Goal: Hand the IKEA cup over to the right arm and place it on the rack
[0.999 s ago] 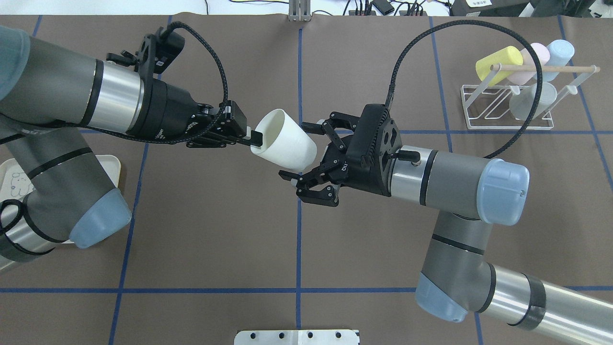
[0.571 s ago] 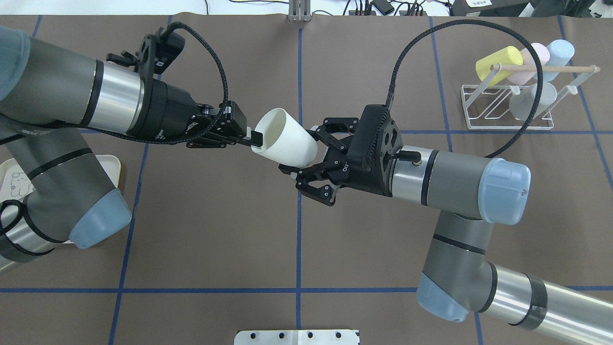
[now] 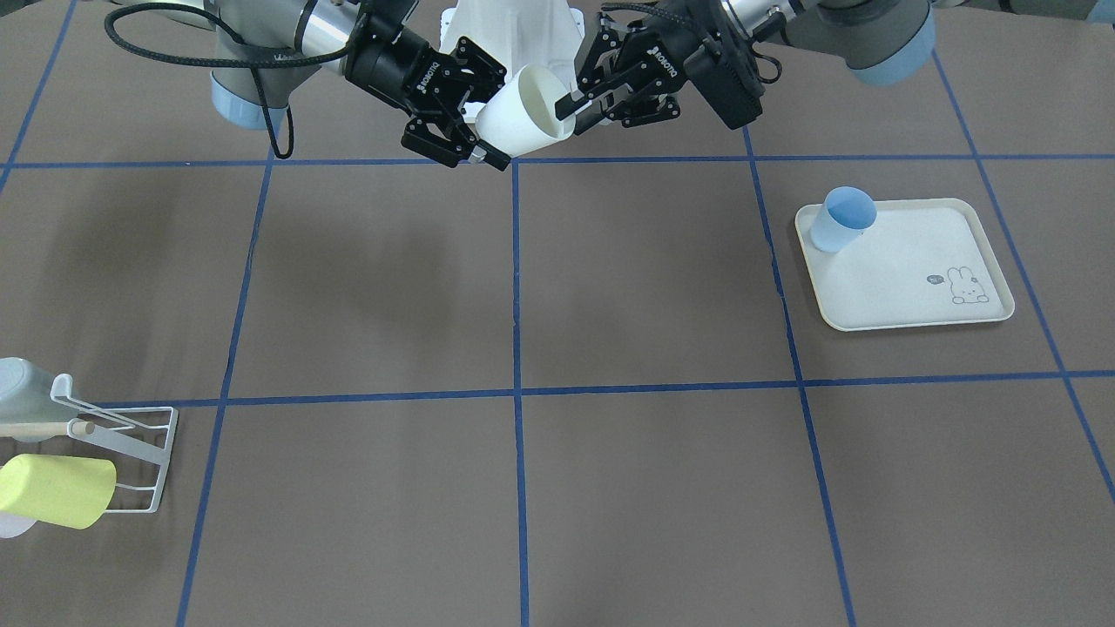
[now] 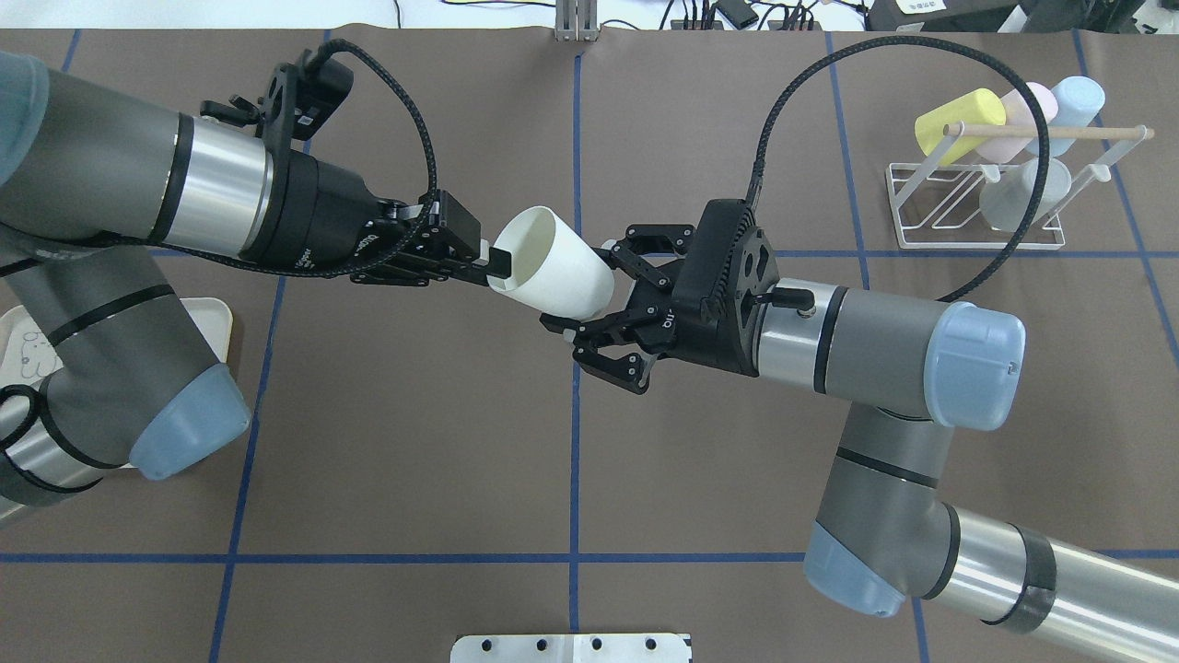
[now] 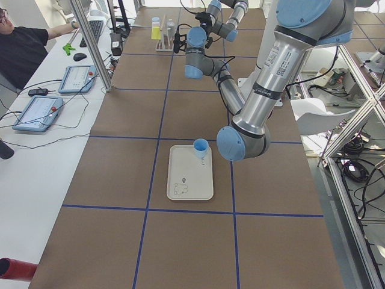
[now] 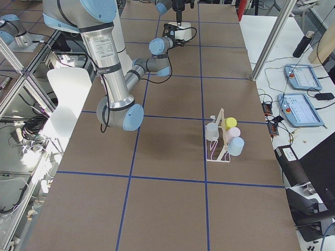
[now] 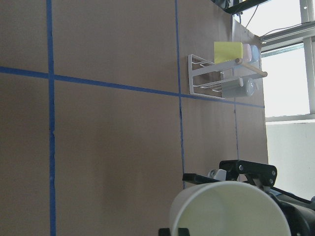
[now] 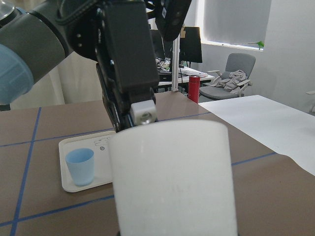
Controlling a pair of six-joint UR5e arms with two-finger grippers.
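**Cup held by its base as the left gripper lets go of the rim above the counter's middle**

Overhead: the left gripper [image 4: 493,267] is opening at the cup's rim, with one finger inside. The right gripper [image 4: 577,284] clasps the base. Both arms reach inward over the counter [image 4: 414,442]. The rack [image 4: 967,241] stands near the far right corner.

Front: the frame edge cuts off the rack.

Left wrist: only the cup's mouth shows, cropped at the bottom.

Right wrist: the cup's wall hides only the lower part of that gripper's visible finger.
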